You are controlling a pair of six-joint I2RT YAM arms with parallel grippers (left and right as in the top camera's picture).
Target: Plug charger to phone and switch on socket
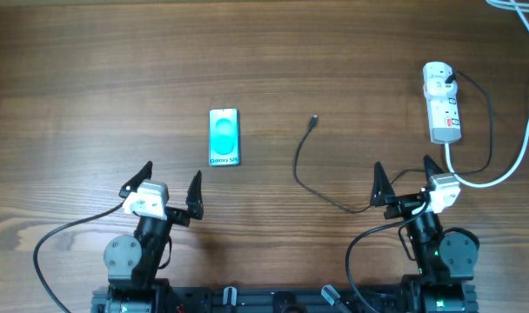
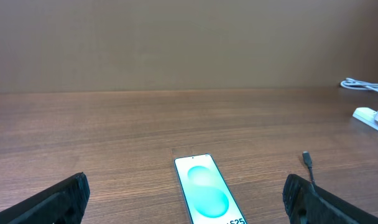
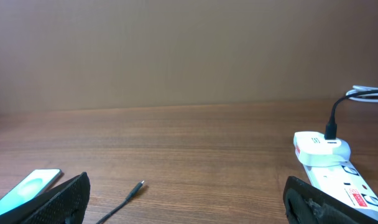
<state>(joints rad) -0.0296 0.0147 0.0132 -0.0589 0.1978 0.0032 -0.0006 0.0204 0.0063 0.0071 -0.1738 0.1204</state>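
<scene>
The phone (image 1: 224,136), its screen reading "S25", lies just ahead of the left gripper (image 1: 171,172). The charger (image 1: 313,122) cable's loose end lies between the phone and the socket (image 1: 442,104), ahead of the right gripper (image 1: 404,165). Both jaws are spread wide and empty.

Both arms sit folded low at the bench's near edge, one toward each near corner. The left claw (image 1: 171,181) gapes wide, fingers splayed, holding nothing. The right claw (image 1: 404,174) is the same, spread wide and empty. Both point out toward the far edge.
</scene>
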